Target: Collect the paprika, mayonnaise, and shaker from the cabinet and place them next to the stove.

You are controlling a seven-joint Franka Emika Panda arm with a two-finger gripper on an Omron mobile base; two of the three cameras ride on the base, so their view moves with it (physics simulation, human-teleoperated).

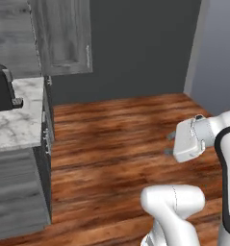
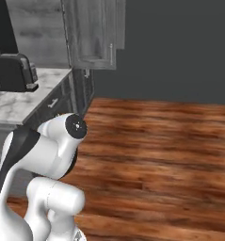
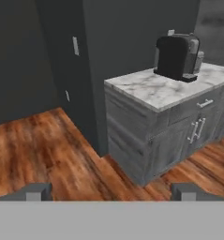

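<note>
My gripper hangs over the wooden floor at the right of the left base view, pointing left toward the counter. Its jaws stand wide open with nothing between them. In the hand view the two fingertips rise at the bottom, and the gripper faces the counter's corner from a distance. A grey wood-grain cabinet hangs on the wall above the counter's end; its inside is hidden. The paprika, mayonnaise, shaker and stove are out of view.
A marble counter carries a black appliance. Grey drawers and doors with metal handles sit below it. Wooden floor stretches to a dark wall.
</note>
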